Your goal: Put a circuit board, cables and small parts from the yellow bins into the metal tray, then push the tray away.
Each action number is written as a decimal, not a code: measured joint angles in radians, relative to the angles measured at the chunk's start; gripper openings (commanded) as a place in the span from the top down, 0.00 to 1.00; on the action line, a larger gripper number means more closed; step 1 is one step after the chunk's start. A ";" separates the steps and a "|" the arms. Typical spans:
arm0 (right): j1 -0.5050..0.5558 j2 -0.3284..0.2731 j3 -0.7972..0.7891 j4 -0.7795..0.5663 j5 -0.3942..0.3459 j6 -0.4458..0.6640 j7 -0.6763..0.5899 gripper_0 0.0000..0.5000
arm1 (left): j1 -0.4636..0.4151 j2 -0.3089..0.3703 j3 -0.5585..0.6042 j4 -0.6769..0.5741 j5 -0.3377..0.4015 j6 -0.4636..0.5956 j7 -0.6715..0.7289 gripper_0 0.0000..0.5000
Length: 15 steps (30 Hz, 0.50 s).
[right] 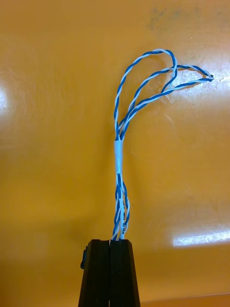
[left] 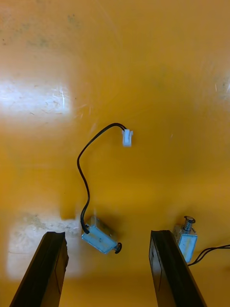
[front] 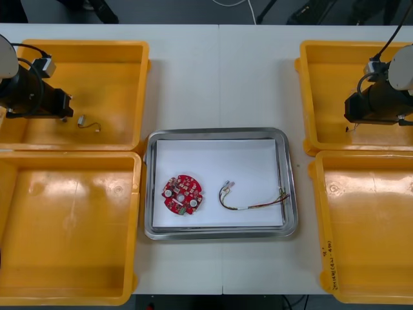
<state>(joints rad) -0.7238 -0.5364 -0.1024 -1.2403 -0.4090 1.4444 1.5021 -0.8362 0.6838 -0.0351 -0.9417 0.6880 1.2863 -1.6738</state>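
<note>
In far bins (front: 110, 77), R end effector (right: 110, 241) shut above cable (right: 118, 158), L end effector (left: 108, 232) spread

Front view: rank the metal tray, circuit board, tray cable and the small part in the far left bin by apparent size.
1. metal tray
2-3. circuit board and cable: unsure, since the board covers more area but the cable stretches longer
4. small metal part

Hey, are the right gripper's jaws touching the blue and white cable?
Can't tell: the right wrist view shows the right gripper, jaws shut above the blue and white cable.
</note>
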 measured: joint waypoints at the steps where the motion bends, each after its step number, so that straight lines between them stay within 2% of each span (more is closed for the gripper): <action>1: 0.002 0.000 0.000 -0.002 -0.001 0.000 0.000 0.99 | 0.002 -0.001 0.000 0.000 0.000 -0.004 0.000 0.00; 2: 0.003 0.000 0.000 -0.002 -0.003 0.000 0.000 0.92 | 0.005 -0.001 0.000 0.000 0.000 -0.008 0.000 0.00; 5: 0.005 0.000 0.000 -0.003 -0.008 0.000 0.000 0.57 | 0.014 -0.003 0.000 0.000 -0.001 -0.022 0.000 0.00; 6: 0.005 0.000 0.000 -0.003 -0.010 0.000 0.000 0.48 | 0.017 -0.003 0.000 0.000 -0.002 -0.026 0.000 0.00; 7: 0.005 0.000 0.000 -0.004 -0.011 0.000 0.000 0.44 | 0.020 -0.003 0.000 0.000 -0.003 -0.030 0.000 0.00; 9: 0.005 0.000 0.000 -0.004 -0.011 0.000 0.000 0.23 | 0.025 -0.003 0.000 0.000 -0.004 -0.038 0.000 0.00; 11: 0.005 0.000 0.000 -0.004 -0.012 0.000 0.000 0.09 | 0.027 -0.003 0.000 0.000 -0.005 -0.044 0.000 0.00; 15: 0.005 -0.001 -0.004 -0.004 -0.018 0.000 0.000 0.00 | 0.028 -0.004 0.000 0.000 -0.005 -0.048 0.000 0.00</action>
<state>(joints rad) -0.7186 -0.5372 -0.1068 -1.2447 -0.4268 1.4444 1.5023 -0.8087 0.6801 -0.0352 -0.9419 0.6828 1.2378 -1.6738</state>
